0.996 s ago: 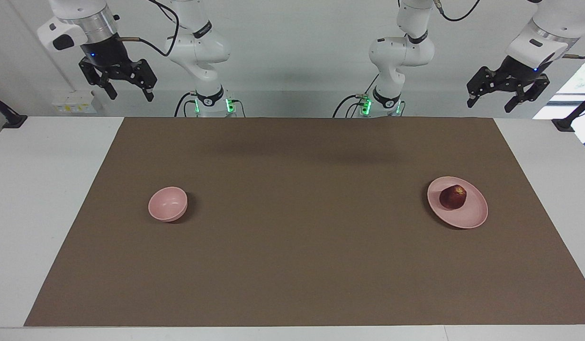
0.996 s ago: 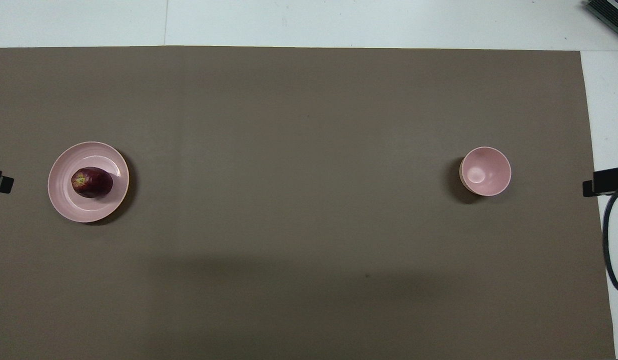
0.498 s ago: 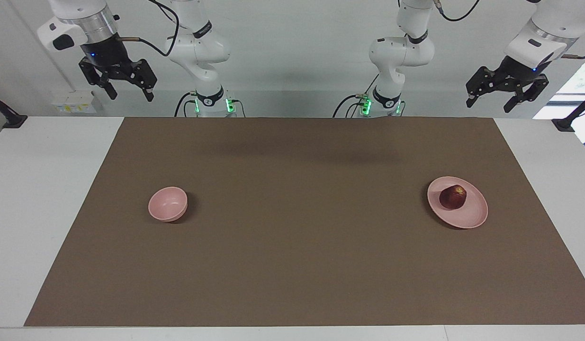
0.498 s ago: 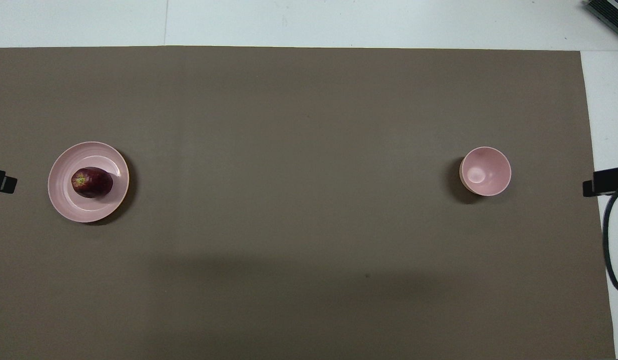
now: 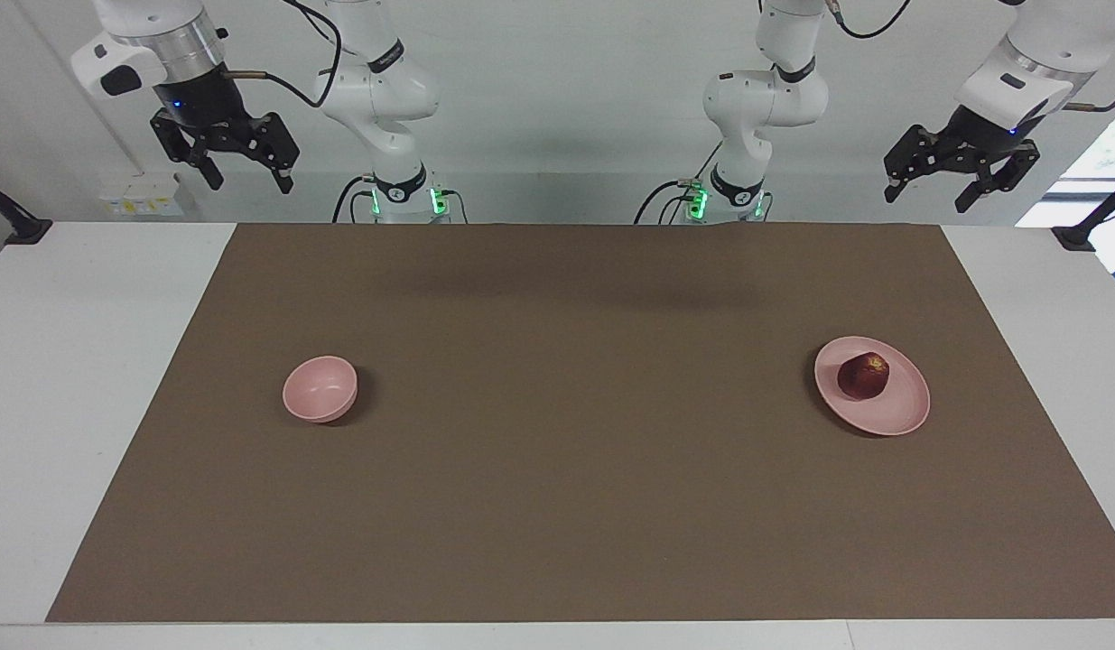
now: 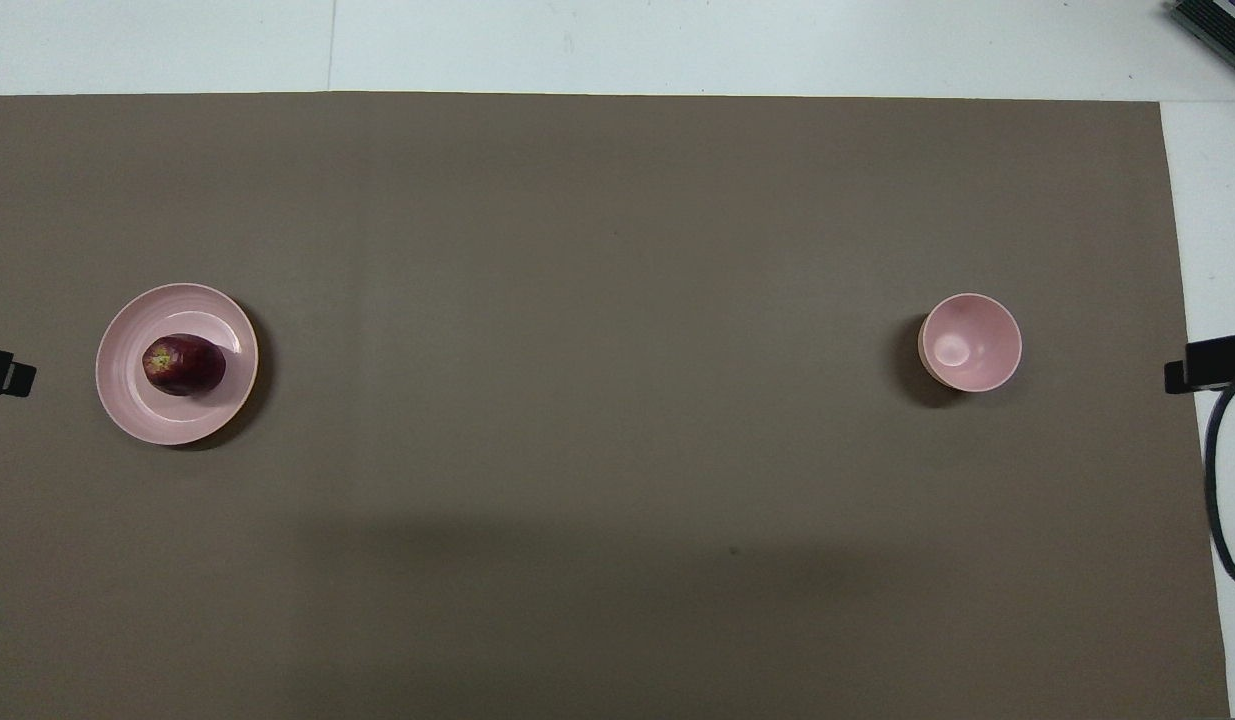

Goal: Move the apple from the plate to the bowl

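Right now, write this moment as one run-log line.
apple: on plate | bowl: empty | left gripper: open, raised | right gripper: open, raised

From above, both grippers are chopped off by the side edges, just a dark tip of the left gripper (image 6: pixel 5 370) and the right gripper (image 6: pixel 1212 362) showing. The apple (image 5: pixel 863 376) hides a patch of the plate (image 5: pixel 896 415) under it.

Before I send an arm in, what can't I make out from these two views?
- Apple underside: hidden in both views by the apple itself, resting on the plate.
- Bowl wall toward the robots: facing view, hidden by its own rim.
- Left gripper and right gripper: overhead view, cut off at the side edges; only dark tips show.
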Tool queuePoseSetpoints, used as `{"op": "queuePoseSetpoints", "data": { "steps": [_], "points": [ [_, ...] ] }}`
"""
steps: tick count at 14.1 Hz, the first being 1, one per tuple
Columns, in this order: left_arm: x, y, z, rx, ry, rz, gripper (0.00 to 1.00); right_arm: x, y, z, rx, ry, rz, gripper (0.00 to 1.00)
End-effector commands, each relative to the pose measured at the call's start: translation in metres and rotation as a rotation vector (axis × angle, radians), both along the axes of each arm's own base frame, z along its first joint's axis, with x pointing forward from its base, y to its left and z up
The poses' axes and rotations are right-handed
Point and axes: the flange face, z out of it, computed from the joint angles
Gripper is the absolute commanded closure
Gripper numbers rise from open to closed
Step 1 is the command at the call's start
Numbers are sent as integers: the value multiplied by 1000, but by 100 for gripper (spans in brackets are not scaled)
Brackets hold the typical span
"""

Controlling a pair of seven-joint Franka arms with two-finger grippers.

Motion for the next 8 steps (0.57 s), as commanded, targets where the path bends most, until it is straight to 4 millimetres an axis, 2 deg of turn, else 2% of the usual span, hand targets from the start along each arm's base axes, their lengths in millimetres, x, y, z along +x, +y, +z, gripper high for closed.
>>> {"op": "queuePoseSetpoints", "data": {
  "steps": [1, 4, 6, 8],
  "points": [
    [-8, 5, -15, -19, -32, 3, 0, -4, -3, 1, -6, 6, 17, 0],
    [-3, 10, -31, -19, -41, 10, 0, -3, -4, 2, -6, 4, 20, 0],
    [1, 18, -57, -19, -36, 28, 0, -4, -4, 1, -5, 8, 17, 0],
    [8, 19, -95, -18, -43, 34, 0, -4, -2, 2, -6, 5, 20, 0]
  ]
}}
